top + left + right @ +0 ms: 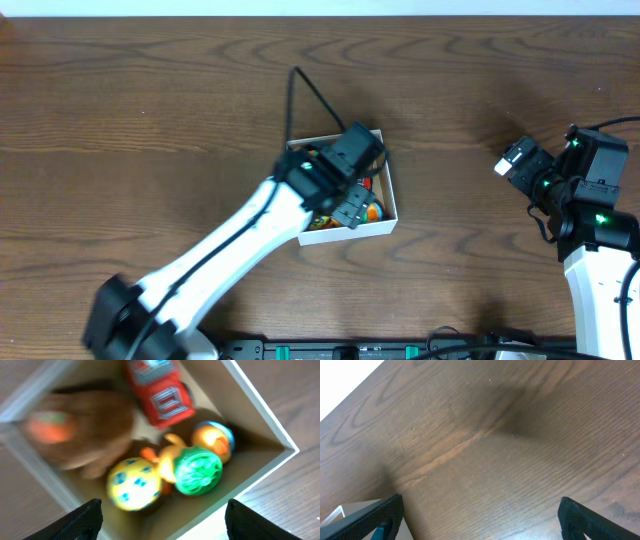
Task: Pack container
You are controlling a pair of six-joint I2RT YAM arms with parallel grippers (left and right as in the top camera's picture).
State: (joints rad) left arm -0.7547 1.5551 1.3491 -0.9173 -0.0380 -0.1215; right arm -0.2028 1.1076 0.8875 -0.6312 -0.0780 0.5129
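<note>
Your left fingers [80,522] hang spread wide and empty directly above the shallow white cardboard container [272,430], right fingers [370,520] likewise spread and empty well right of it; descending off-centre would likely catch its thin wall.

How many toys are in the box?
5 clear ones in the box: a red truck at the top, an orange-blue ball right, a green round toy and yellow spotted ball at the bottom, an orange figure between. A blurred brown shape left may be another.
</note>
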